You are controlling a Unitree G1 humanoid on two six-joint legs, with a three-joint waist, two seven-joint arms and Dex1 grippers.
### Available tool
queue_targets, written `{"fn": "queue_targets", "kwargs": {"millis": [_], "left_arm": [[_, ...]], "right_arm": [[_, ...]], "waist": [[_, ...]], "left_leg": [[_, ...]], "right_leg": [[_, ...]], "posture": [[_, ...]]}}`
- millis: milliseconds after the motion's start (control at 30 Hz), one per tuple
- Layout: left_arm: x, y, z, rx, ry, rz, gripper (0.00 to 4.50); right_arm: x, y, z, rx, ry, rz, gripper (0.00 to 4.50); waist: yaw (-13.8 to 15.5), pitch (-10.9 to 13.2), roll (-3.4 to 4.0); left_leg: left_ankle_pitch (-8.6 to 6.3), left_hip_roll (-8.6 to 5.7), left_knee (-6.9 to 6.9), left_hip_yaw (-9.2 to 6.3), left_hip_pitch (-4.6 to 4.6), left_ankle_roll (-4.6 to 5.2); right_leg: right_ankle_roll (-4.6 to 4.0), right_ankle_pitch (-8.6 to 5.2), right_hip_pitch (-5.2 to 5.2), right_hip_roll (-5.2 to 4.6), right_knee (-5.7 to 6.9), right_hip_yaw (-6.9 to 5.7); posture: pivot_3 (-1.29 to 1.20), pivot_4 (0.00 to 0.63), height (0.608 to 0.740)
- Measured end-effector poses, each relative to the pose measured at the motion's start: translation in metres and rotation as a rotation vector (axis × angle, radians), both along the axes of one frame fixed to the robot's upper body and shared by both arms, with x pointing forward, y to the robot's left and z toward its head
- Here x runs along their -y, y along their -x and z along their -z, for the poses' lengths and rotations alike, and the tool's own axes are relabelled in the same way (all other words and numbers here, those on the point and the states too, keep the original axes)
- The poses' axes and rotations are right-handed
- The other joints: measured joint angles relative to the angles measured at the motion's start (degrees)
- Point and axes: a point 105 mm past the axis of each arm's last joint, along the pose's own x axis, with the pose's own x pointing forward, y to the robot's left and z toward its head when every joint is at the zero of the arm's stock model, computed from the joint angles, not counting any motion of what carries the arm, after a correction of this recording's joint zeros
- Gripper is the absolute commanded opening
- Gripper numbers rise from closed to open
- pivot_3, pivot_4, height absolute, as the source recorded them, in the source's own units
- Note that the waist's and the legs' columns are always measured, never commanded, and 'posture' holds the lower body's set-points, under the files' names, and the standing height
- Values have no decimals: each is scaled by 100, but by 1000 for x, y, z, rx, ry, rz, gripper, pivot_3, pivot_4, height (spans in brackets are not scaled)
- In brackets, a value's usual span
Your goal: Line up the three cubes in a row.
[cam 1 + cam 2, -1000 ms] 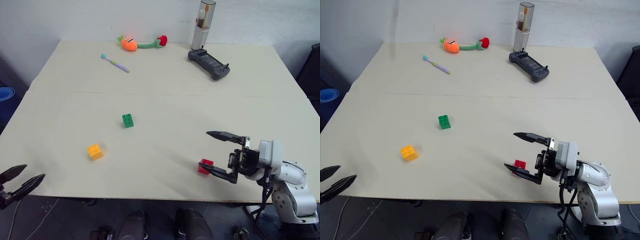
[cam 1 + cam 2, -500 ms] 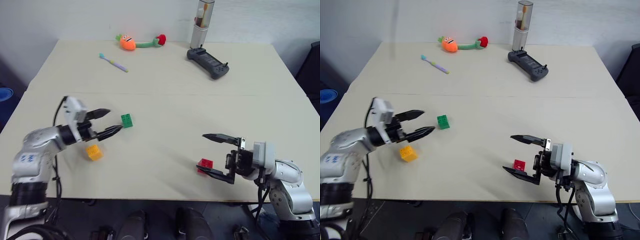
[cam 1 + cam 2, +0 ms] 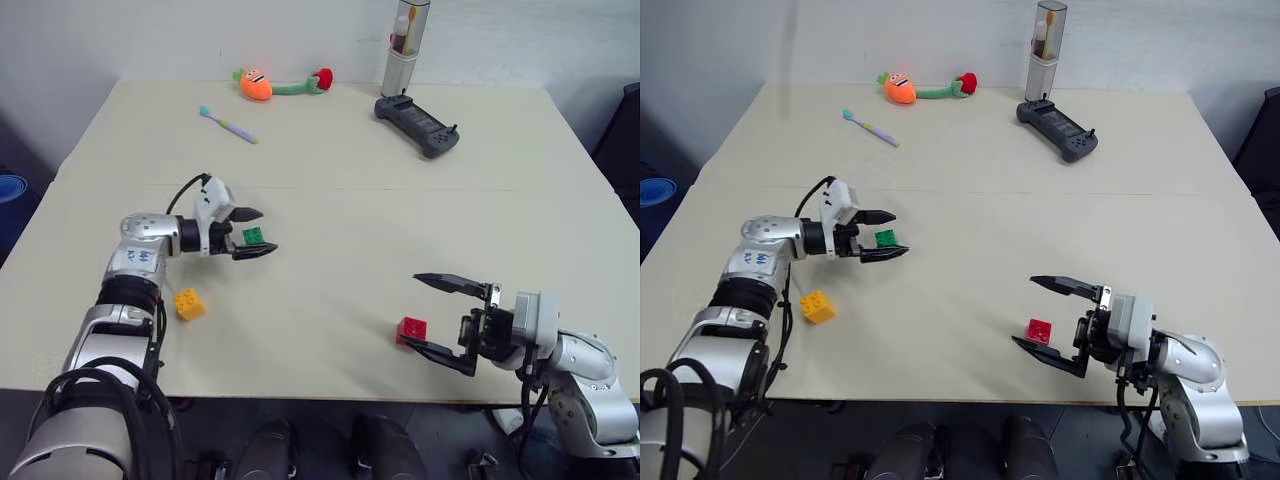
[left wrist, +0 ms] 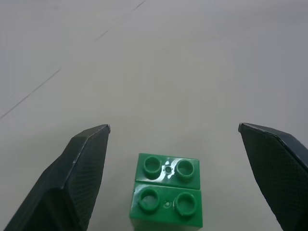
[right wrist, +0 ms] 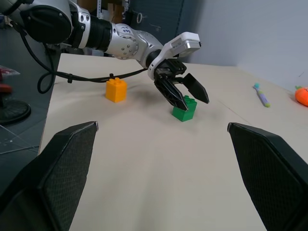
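Note:
The green cube sits left of the table's centre, studs up. My left gripper is open, with one black finger on each side of this cube and a gap to both, as the left wrist view shows around the green cube. Nearer the front edge lies the yellow-orange cube, beside my left forearm. At the front right rests the red cube. My right gripper hangs open and points left, its lower finger just in front of the red cube; contact cannot be told.
Along the far edge lie an orange plush carrot, a toothbrush, a black controller and a tall clear container. A blue object sits off the table's left side.
My left arm swung up from below the table's front-left edge and reached forward and rightward until its fingers straddle the green cube. The right gripper shifted slightly toward the front edge.

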Motion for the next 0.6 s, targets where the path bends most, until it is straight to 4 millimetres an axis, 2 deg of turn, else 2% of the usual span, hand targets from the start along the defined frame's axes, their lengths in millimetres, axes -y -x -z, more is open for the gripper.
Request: {"fn": "queue_targets", "kwargs": {"millis": [100,233,267,433,533,600], "left_arm": [[-3,2,9,-33,-25,15,2976],[-9,3,10,-26,-70,27,1634],[-11,4,10,-19,-84,31,1502],[-7,9,7,-4,-74,99,1517],[11,19,-15,84,-105,255,1517],[31,32,-32,158,-139,386,1517]], "right_arm": [[0,3,1,-2,-1,18,4500],[2,5,2,-9,2,35,4500],[2,6,2,-10,9,36,4500],[7,11,-1,-3,28,50,4500],[11,18,-4,-3,71,35,4500],[17,23,-4,-14,115,21,4500]], "waist": [[0,1,-1],[1,2,-3],[2,2,-3],[4,3,-5],[25,7,-12],[24,7,-12]], "left_leg": [[0,1,0,0,0,0],[0,1,0,0,0,1],[0,1,0,0,0,1],[-1,1,3,-1,-2,2],[-2,0,13,-10,-10,5],[-7,-1,18,-11,-11,12]], "right_leg": [[0,0,-1,0,2,1],[0,0,-1,-1,2,2],[0,0,-1,-2,2,2],[0,0,0,-3,3,1],[2,1,3,-4,0,-2],[6,4,7,-7,-4,8]], "posture": [[0,150,740],[0,150,740],[0,150,740],[0,150,740],[0,150,740],[0,150,740]]}}
